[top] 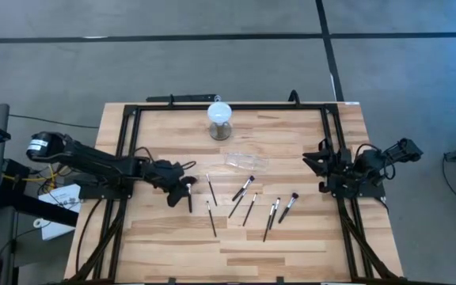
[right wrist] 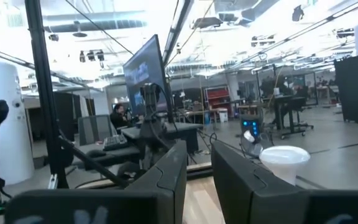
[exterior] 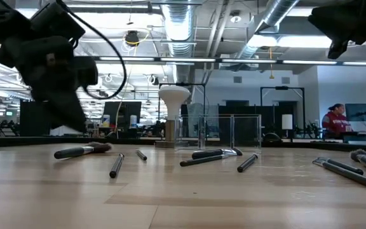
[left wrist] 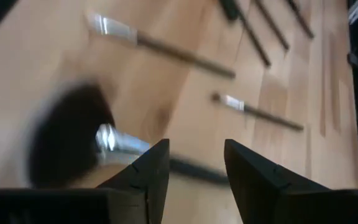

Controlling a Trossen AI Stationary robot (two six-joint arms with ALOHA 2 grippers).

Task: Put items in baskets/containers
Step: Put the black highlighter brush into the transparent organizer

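No writing could be read anywhere. The left gripper [top: 182, 188] hovered with fingers parted over the fan-headed brush [top: 189, 192] on the table [top: 291, 237]; other brushes [top: 248, 198] lay below the clear container [top: 246, 161]. The right gripper [top: 321, 164] waited near the table's right edge, its fingers slightly apart and empty.

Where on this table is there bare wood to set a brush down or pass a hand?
The table is bare along its near edge, below the brush cluster, and between the cluster and the right gripper. It is crowded mid-table: brushes, the clear container, and the left gripper over the fan-headed brush.
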